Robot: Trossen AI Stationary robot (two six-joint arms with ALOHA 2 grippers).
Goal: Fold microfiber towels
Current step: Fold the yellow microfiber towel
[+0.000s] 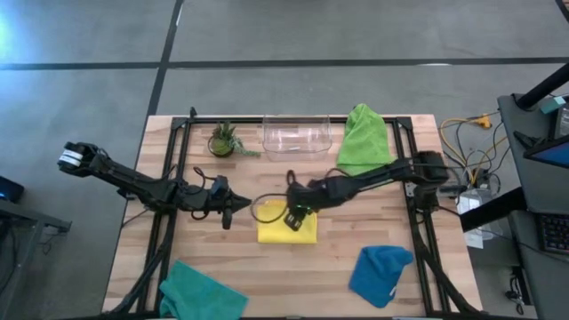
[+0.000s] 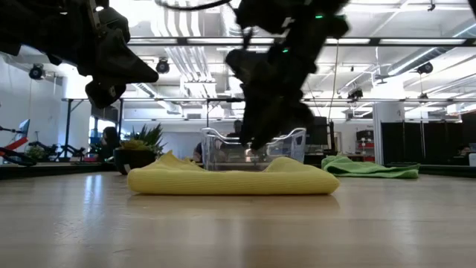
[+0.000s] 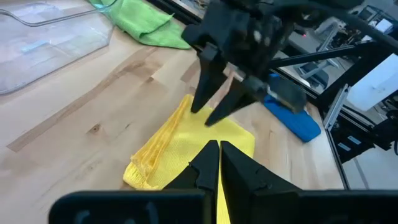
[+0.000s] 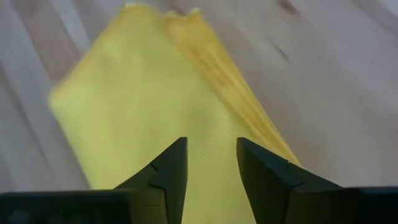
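Folded yellow microfiber towel (image 1: 287,228), table centre: no legible label or writing. Right gripper (image 4: 211,163) above it, fingers apart, empty. Left gripper (image 3: 219,155) beside it, fingers together.

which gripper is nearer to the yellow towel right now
Right. The right gripper, fingers open, hangs directly over the folded yellow towel at the table's middle. The left gripper, fingers shut, is off the towel's edge, on the left arm's side.

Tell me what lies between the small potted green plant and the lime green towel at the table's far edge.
The clear plastic bin lies between the small potted green plant and the lime green microfiber towel, apart from both; the high view shows it.
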